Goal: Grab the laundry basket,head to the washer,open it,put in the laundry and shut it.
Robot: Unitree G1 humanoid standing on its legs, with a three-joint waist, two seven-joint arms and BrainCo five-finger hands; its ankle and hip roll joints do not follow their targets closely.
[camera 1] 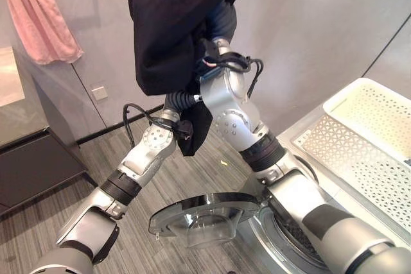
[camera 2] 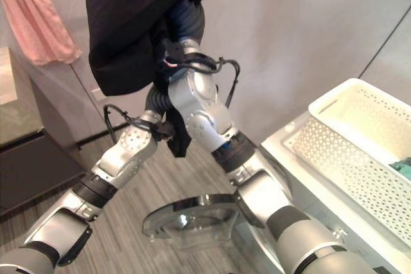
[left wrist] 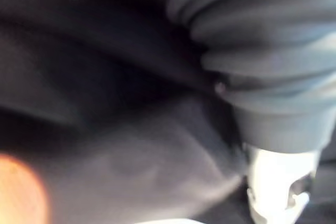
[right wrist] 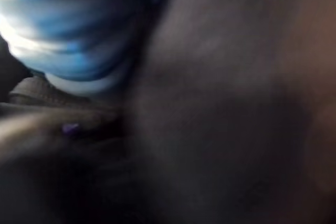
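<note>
Both hands' grips are hidden inside the black cloth garment [camera 1: 168,24] at 12 o'clock; it could snag the open round glass washer door [camera 1: 204,213].

Basket [camera 1: 379,139] sits on the washer [camera 2: 302,158], door [camera 1: 205,213] open left.

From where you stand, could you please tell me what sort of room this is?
Probably a laundry corner of a bathroom: a washer with its door open, a white basket on top, and a pink towel on a wall rail.
</note>
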